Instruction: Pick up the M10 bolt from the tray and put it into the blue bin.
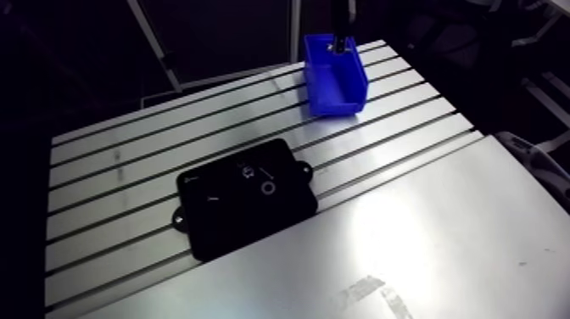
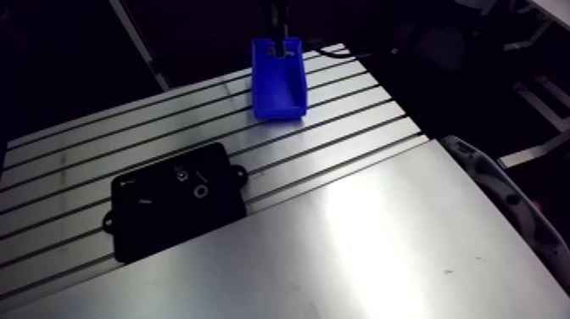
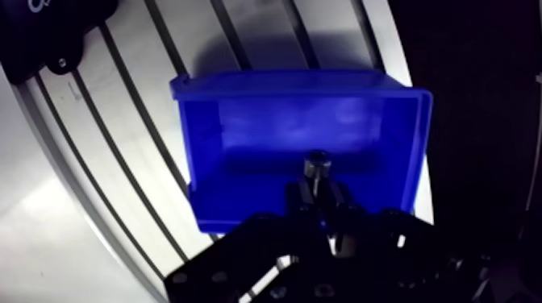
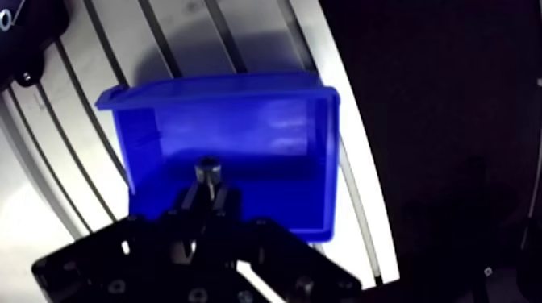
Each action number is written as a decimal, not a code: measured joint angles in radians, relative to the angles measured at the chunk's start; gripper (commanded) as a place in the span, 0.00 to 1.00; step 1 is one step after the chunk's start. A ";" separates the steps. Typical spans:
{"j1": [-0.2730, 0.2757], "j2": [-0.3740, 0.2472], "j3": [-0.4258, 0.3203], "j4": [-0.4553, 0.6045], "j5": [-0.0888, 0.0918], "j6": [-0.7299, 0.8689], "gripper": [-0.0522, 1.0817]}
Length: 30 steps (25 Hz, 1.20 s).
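Observation:
My gripper (image 3: pixel 316 192) hangs over the open blue bin (image 3: pixel 242 121), shut on the M10 bolt (image 3: pixel 316 167), whose dark round head sticks out ahead of the fingertips above the bin's floor. In the arm view the gripper (image 1: pixel 340 44) comes down at the bin's (image 1: pixel 335 75) far end, at the table's back. The black tray (image 1: pixel 246 197) lies mid-table, well away from the gripper, with a few small metal parts on it.
A washer-like ring (image 1: pixel 268 187) and a small nut (image 1: pixel 247 174) rest on the tray. The slotted table (image 1: pixel 127 170) runs between tray and bin. A smooth metal sheet (image 1: pixel 441 237) covers the near right part. A tray corner (image 3: pixel 48 32) shows beyond the bin in the wrist view.

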 measured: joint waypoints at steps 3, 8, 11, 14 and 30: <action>0.003 0.007 0.019 -0.019 -0.002 0.003 0.97; 0.008 0.018 0.059 -0.067 -0.015 0.008 0.97; 0.013 0.030 0.080 -0.100 -0.028 0.009 0.97; 0.018 0.038 0.099 -0.131 -0.038 0.009 0.97; 0.016 0.036 0.122 -0.179 -0.057 0.000 0.05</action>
